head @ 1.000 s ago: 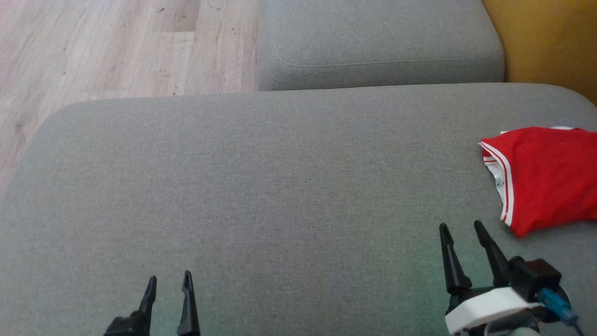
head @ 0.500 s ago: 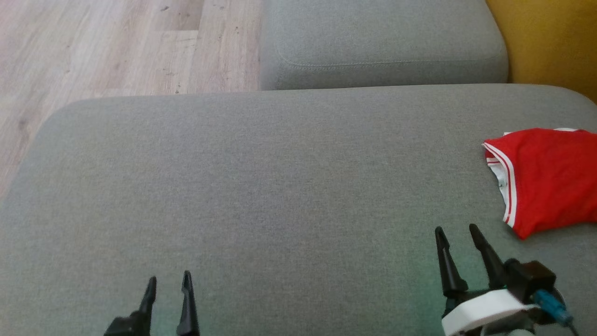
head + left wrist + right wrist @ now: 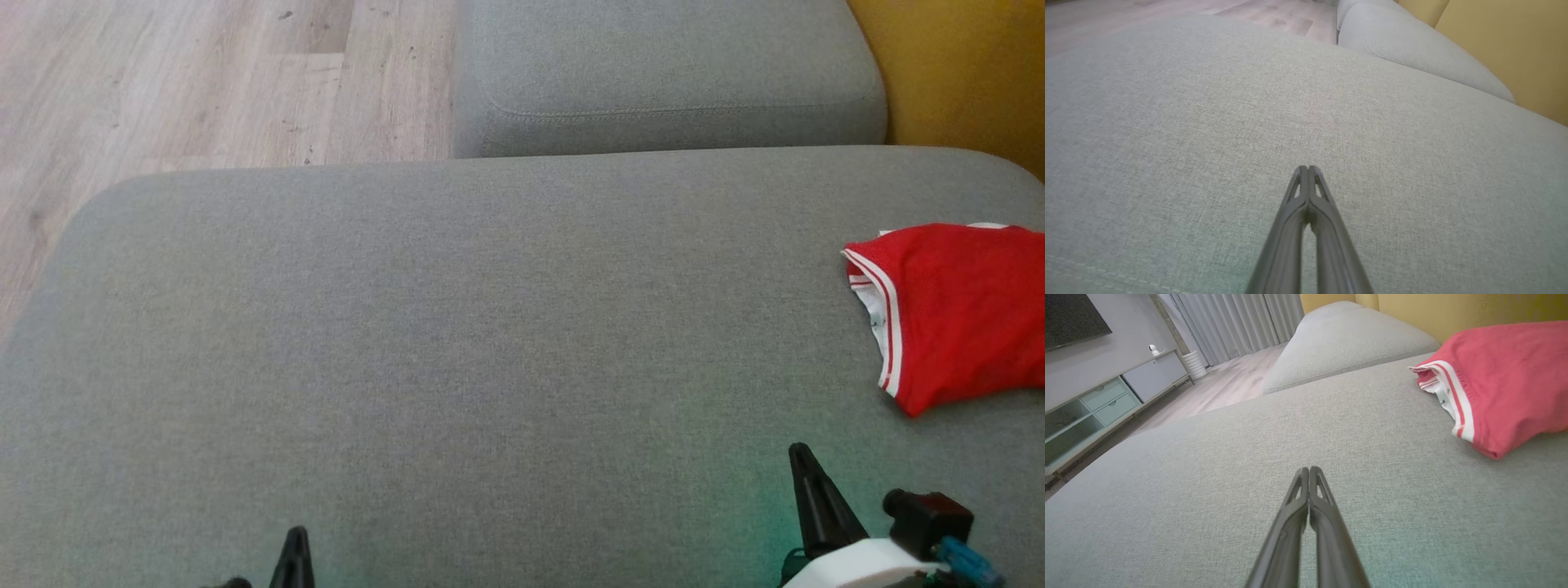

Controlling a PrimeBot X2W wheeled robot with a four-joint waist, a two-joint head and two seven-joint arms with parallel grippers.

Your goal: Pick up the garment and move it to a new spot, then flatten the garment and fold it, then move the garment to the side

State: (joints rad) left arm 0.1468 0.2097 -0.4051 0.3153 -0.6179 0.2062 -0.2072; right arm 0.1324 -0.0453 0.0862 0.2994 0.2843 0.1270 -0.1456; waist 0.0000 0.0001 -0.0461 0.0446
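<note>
Grey fabric sofa seat [image 3: 457, 343] takes up most of the scene. Wood floor [image 3: 204, 82] lies beyond its far left corner, a second grey cushion [image 3: 669, 73] butts against the far side, and yellow upholstery [image 3: 963, 73] is at far right. Red garment [image 3: 955, 310] with white striped trim lies free in a folded bundle on the seat at the robot's right, trimmed edge facing the middle of the seat, its right part cut off by the head view's edge. Right gripper [image 3: 1309, 468] is low over bare fabric, near the garment but clear of it, with the garment ahead and to its right. Its fingers are pressed together tip to tip, empty. Left gripper [image 3: 1307, 167] is in the same state, fingers flat against each other and empty, over bare seat well apart from the garment. Can't tell if either tip touches the fabric. In the head view one dark tip of each pokes up from the bottom edge, the right one with a white wrist housing [image 3: 857, 563] and blue connector [image 3: 967, 563]. Right wrist view adds a low pale-green cabinet [image 3: 1106, 404] along a grey wall, with grey curtains [image 3: 1241, 322] further back.
</note>
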